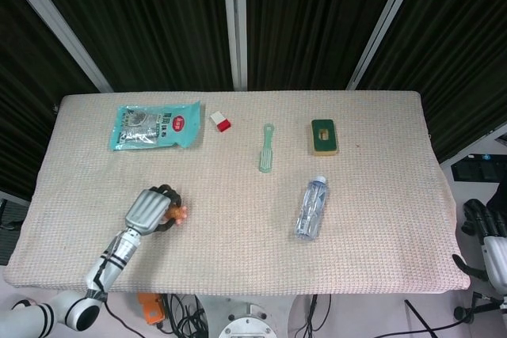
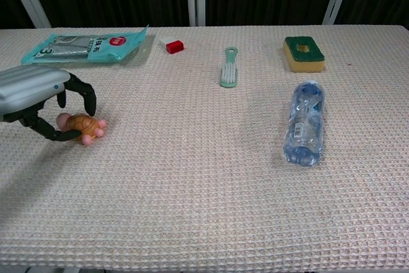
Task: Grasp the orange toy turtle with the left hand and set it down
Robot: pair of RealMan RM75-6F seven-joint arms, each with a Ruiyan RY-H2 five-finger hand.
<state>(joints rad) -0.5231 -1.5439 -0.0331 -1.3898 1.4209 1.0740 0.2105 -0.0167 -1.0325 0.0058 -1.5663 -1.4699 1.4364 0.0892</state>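
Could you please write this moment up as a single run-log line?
left robot hand: fingers curled around orange toy turtle, contact unclear | turtle: on table | right robot hand: off table, idle

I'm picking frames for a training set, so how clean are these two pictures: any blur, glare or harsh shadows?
Head view: sharp and evenly lit, the background black curtains. Chest view: also sharp; soft shadows only, one under the left robot hand by the orange toy turtle, one left of the water bottle, which shows small highlights but no glare.
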